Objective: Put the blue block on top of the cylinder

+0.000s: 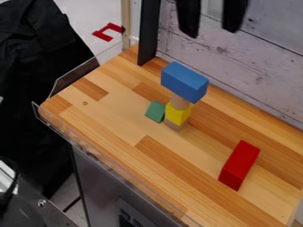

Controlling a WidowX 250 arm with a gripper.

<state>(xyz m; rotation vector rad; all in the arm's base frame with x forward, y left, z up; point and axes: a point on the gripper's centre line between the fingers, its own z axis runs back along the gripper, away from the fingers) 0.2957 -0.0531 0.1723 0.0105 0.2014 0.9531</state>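
- The gripper (211, 17) hangs at the top edge of the view, above and behind the stack, in front of the whitish plank wall (254, 48).
- Its jaws stand open, with a wide gap between them, and they are well apart from the blue block.
- The blue block (184, 81) lies on its long side on top of the tan cylinder (179, 101), with its ends reaching out past the cylinder. Its length runs from upper left to lower right in the view.
- The cylinder stands upright on the yellow block (178, 113).
- Under the yellow block, a tan wooden piece (176, 126) shows at the foot of the stack, on the wooden surface (118, 119).
- The green block (156, 111) is just to the left of the yellow block in the view; whether the two touch, I cannot tell.
- The red block (239, 165) lies lengthwise on the surface at the lower right of the view, well apart from the stack.
- A black post (148, 33) rises at the far corner of the surface, near the wall.
- Beyond the surface, at the upper left, are a red bracket-shaped piece (104, 36) and black cloth (29, 66).
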